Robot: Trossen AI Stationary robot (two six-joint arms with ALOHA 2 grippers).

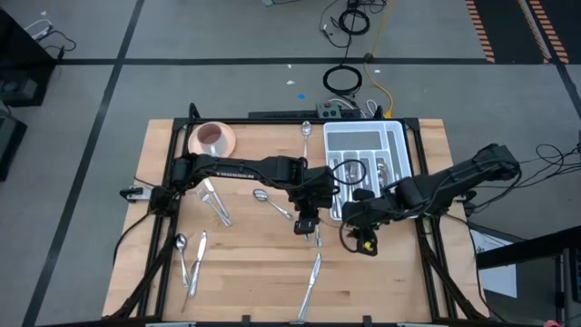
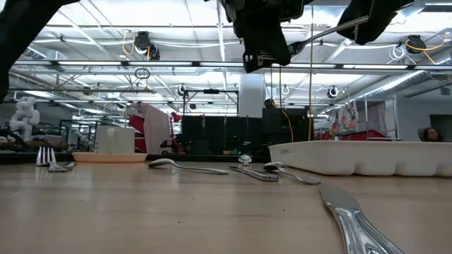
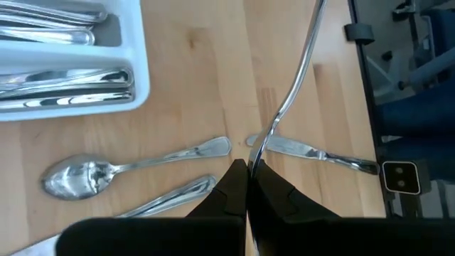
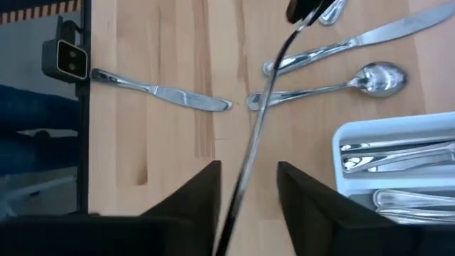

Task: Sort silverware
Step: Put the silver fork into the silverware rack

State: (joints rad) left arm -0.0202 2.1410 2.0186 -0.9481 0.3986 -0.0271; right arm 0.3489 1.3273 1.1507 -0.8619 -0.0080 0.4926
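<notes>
A slim piece of silverware (image 3: 298, 71) hangs in the air over the table's middle, and my left gripper (image 3: 247, 167) is shut on one end of it. Its long handle (image 4: 252, 135) runs away from that gripper and passes between the two fingers of my right gripper (image 4: 247, 192). Those fingers stand open on either side of the handle with a gap on both sides. In the high view my left gripper (image 1: 307, 222) and right gripper (image 1: 357, 218) are close together in front of the white tray (image 1: 363, 127). Whether the piece is a spoon, fork or knife does not show. My left gripper pinches the piece at its curved neck end (image 3: 259, 142) between its two fingers, which slant down from the table's left. The piece is lifted clear of the table, and its handle (image 2: 318, 34) rises slightly toward my right gripper.
The tray holds several pieces (image 3: 64, 78). On the wood below lie a spoon (image 3: 106, 171), a knife (image 3: 313, 151) and another handle (image 3: 170, 195). More silverware lies at the left (image 1: 191, 259) and near edge (image 1: 311, 282). A pink saucer with cup (image 1: 211, 138) stands far left.
</notes>
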